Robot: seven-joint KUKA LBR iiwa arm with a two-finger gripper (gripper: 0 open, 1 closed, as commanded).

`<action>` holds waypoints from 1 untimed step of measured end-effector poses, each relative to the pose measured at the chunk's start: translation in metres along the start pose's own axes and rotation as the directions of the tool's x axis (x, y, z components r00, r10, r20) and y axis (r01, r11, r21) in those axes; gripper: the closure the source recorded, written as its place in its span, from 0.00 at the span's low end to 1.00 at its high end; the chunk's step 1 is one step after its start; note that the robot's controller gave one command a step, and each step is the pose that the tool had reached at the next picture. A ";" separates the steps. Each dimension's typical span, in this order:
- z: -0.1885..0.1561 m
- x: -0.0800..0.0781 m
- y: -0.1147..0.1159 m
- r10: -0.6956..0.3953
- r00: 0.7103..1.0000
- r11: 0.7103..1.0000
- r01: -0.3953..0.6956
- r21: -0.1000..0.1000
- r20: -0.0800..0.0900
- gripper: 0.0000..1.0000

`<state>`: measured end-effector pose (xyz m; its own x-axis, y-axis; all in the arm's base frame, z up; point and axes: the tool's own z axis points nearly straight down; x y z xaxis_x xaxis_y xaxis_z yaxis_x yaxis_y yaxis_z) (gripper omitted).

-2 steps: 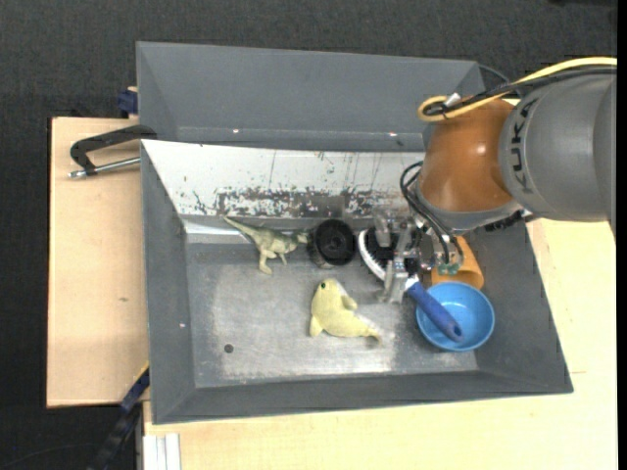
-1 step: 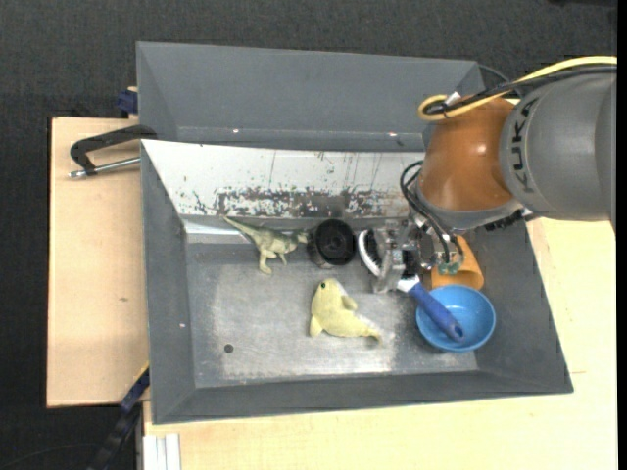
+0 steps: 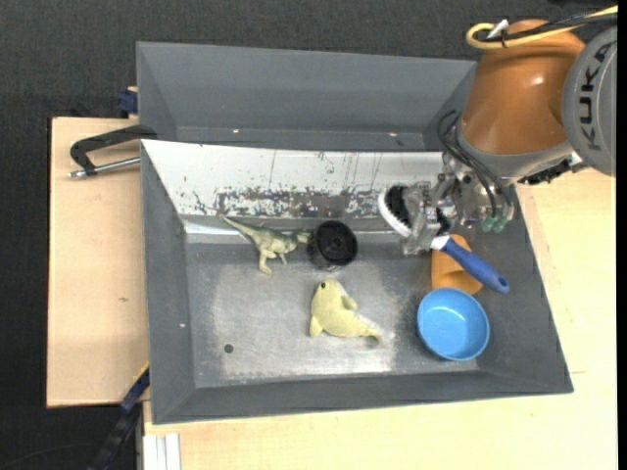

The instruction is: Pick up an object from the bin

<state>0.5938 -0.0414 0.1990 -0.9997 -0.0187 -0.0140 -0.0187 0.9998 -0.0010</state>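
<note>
My gripper (image 3: 434, 217) hangs low at the right end of the bin's back wall. Just left of it and touching lies a white brush with black bristles (image 3: 394, 210). Directly below it a blue handle (image 3: 477, 265) slants down to the right over an orange cup (image 3: 453, 276). A blue bowl (image 3: 453, 325) sits in front of the cup, near the bin's front right corner. Whether anything is in the gripper is hidden by its own body.
A black round cap (image 3: 333, 244) and a pale green toy dinosaur (image 3: 266, 243) lie along the back wall at the middle. In the centre of the floor rests a yellow seal toy (image 3: 338, 313). The arm's orange cover overhangs the bin's right rear corner.
</note>
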 end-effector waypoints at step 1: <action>-0.203 0.007 0.007 -0.118 0.993 0.993 0.118 0.000 0.002 1.00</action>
